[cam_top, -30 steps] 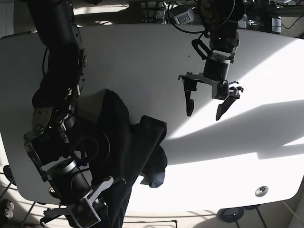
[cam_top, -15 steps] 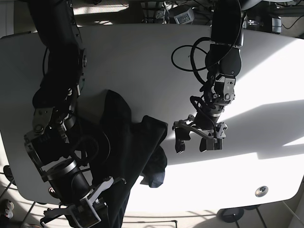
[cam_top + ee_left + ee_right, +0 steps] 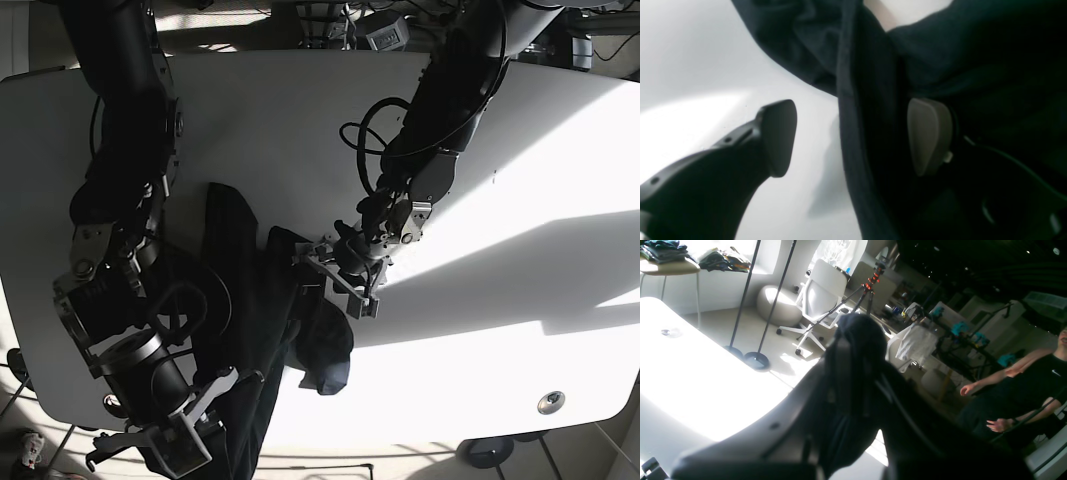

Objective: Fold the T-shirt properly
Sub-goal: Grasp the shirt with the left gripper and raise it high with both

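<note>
A dark T-shirt (image 3: 265, 320) is lying crumpled on the near left part of the white desk (image 3: 300, 130), its near edge draping over the desk's near rim beside the right end effector (image 3: 165, 440). Sunlight is falling in bright bands across the right half of the desk.

The left end effector (image 3: 335, 275) is reaching down at the shirt's right edge. In the left wrist view its fingers (image 3: 780, 133) are standing wide apart, and a folded edge of the T-shirt (image 3: 857, 100) is passing between them: one pad is sitting over bare desk (image 3: 690, 66), while the other is lying against the dark cloth.

The right end effector (image 3: 853, 396) is hanging at the near left edge of the desk, closed on a bunch of the shirt, with fabric rising between its fingers in the right wrist view. Beyond it, a white chair (image 3: 823, 296) and a tripod (image 3: 870, 280) are standing on the floor, and a person (image 3: 1023, 386) in black is standing at the right.
</note>
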{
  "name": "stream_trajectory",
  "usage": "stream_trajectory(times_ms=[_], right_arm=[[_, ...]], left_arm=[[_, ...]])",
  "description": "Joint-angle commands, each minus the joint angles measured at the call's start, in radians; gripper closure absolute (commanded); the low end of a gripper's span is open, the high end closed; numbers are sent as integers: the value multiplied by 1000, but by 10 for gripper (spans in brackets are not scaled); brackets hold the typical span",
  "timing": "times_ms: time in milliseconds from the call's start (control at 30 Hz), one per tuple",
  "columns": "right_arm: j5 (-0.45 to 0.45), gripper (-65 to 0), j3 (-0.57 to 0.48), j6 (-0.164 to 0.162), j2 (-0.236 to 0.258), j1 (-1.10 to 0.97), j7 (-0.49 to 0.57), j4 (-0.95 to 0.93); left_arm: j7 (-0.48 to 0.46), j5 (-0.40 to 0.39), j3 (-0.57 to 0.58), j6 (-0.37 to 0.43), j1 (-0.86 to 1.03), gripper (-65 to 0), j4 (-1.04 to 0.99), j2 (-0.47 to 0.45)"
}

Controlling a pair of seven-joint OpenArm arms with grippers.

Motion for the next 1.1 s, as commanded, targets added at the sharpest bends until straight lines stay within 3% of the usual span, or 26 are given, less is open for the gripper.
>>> stream_trajectory(times_ms=[33, 100, 233, 267, 500, 600, 833, 967, 1100], right_arm=[[2, -22, 5, -9, 1, 35, 34, 13], [2, -22, 7, -9, 1, 35, 34, 13], [2, -22, 10, -11, 6, 35, 34, 11], [2, -22, 26, -11, 7, 35, 34, 11], [2, -22, 108, -11, 12, 41, 33, -18], [2, -22, 119, -12, 37, 67, 33, -63], [2, -22, 122, -14, 37, 201, 36, -279], [2, -22, 122, -14, 37, 343, 37, -445], [2, -22, 120, -14, 37, 497, 45, -594]], left_arm=[[-21, -7, 13, -59, -37, -476, -10, 19], [-21, -4, 12, -69, -36, -411, -47, 27], [-21, -3, 12, -80, -37, -43, -61, 19], [-21, -4, 12, -80, -37, 0, -41, -5], [-18, -9, 1, -80, 19, 0, 297, -177], [-17, -9, -23, -80, 21, 0, 374, -229], [-9, -7, -203, -80, -22, 0, 473, -284], [104, -10, -255, -88, -185, 0, 483, -304], [192, -6, -336, -154, -353, 0, 475, -300]])
